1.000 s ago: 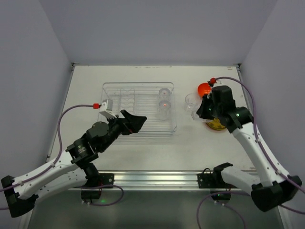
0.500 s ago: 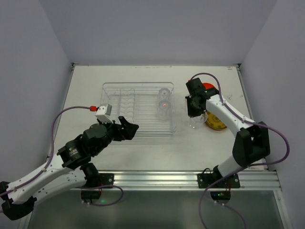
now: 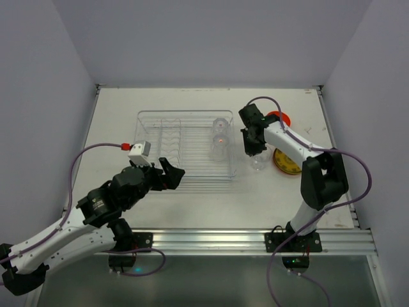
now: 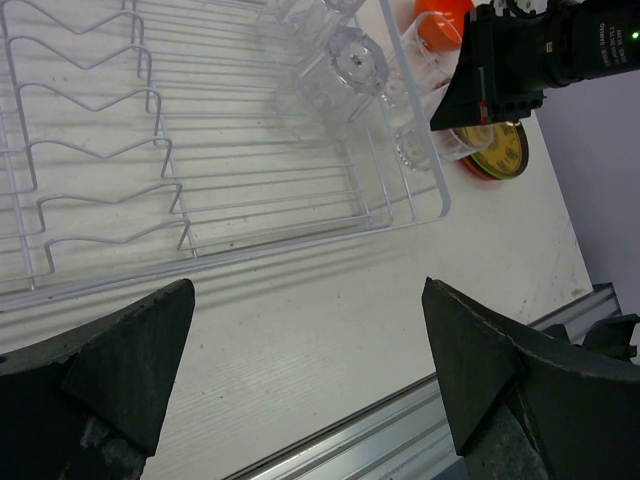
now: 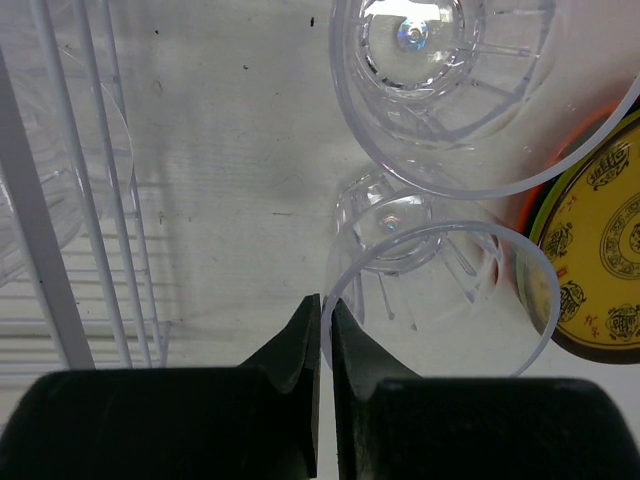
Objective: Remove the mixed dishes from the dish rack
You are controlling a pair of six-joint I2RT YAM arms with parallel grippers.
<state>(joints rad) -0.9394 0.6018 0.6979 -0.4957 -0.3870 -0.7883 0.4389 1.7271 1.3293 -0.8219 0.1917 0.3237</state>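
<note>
We count four clear glasses. Two stand inside the dish rack (image 3: 181,169) at its right end, one glass (image 3: 220,125) farther back and the other glass (image 3: 218,146) nearer. The other two are out on the bench (image 3: 192,204), just right of the rack.

The right end effector (image 5: 322,322) has its fingers pressed together on the thin rim of the nearer bench glass (image 5: 398,224), which stands upright. The second bench glass (image 5: 440,70) sits just beyond it, close enough that the rims overlap in the wrist view.

One patterned yellow plate (image 3: 287,162) lies beside these glasses, with orange and green edges showing at its rim (we cannot count what is stacked beneath). One small orange bowl (image 3: 280,119) rests behind it, partly hidden by the right arm.

The left end effector (image 3: 171,174) hangs over the bench at the rack's near edge, fingers spread wide apart and holding nothing. Apart from its two glasses, we see only the wire dividers (image 4: 100,170) in the rack.
</note>
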